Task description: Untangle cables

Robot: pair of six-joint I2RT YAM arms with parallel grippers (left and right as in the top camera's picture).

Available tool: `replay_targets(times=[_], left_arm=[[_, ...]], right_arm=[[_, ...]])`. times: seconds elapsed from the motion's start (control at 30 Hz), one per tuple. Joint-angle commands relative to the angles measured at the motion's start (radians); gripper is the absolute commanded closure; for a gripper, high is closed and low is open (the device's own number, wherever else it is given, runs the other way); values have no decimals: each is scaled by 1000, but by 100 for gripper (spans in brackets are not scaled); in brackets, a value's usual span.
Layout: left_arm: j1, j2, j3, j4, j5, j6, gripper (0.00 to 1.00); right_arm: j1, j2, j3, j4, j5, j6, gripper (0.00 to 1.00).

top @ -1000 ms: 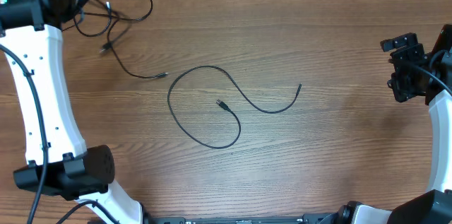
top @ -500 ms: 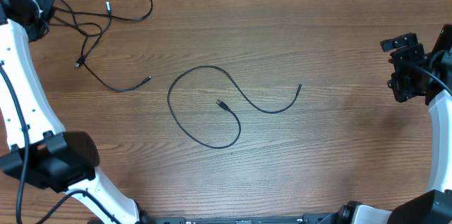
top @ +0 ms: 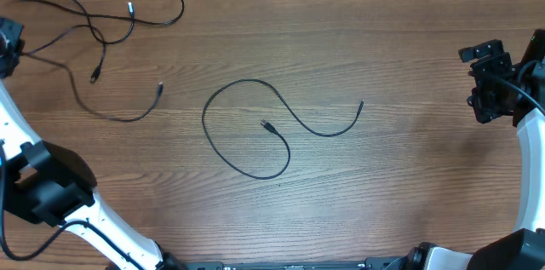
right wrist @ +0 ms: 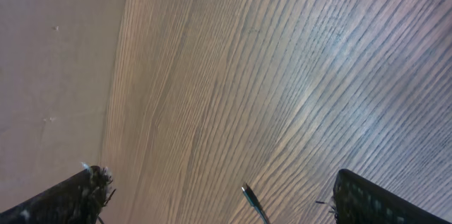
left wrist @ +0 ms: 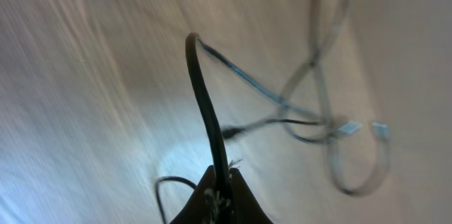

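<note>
Counting three cables [top: 247, 81] on the surface [top: 409, 202]: two cross in the upper left of the frame, one curls alone at centre. The left jaws are pinched shut on one of the crossed pair, probably to drag it free; the right jaws gape wide, empty, at the right edge.

One thin black cable [top: 247, 81] lies flat and free mid-worktop [top: 409, 202] in a loose S-loop. Two more thin black cables [top: 128, 20] cross each other top-left, silver tips showing. I've got one clamped in the left end effector [left wrist: 219, 194].
</note>
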Motion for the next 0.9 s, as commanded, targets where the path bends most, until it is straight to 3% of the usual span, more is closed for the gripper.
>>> replay_targets(times=[0.0, 0.1, 0.17, 0.2, 0.23, 0.27, 0.37, 0.53, 0.67, 0.87], left_arm=[[9, 72, 11, 20, -113, 251, 96], [20, 123, 11, 36, -184, 343, 95], [27, 140, 11, 40, -182, 342, 85], [29, 150, 11, 40, -179, 343, 72], [32, 154, 11, 39, -173, 343, 44], [34, 164, 11, 37, -166, 344, 26], [36, 180, 11, 24, -144, 343, 31], [35, 185, 11, -16, -54, 359, 31], [35, 185, 11, -58, -29, 384, 21], [35, 189, 9, -129, -79, 380, 18]], right_arm=[[-1, -6, 4, 5, 11, -5, 0], [-1, -6, 4, 5, 11, -5, 0], [-1, -6, 4, 5, 11, -5, 0], [-1, -6, 3, 5, 11, -5, 0], [-1, -6, 3, 5, 11, -5, 0], [-1, -6, 3, 5, 11, -5, 0], [-1, -6, 3, 5, 11, -5, 0], [-1, -6, 4, 5, 11, -5, 0], [-1, -6, 4, 5, 11, -5, 0], [-1, -6, 4, 6, 11, -5, 0]])
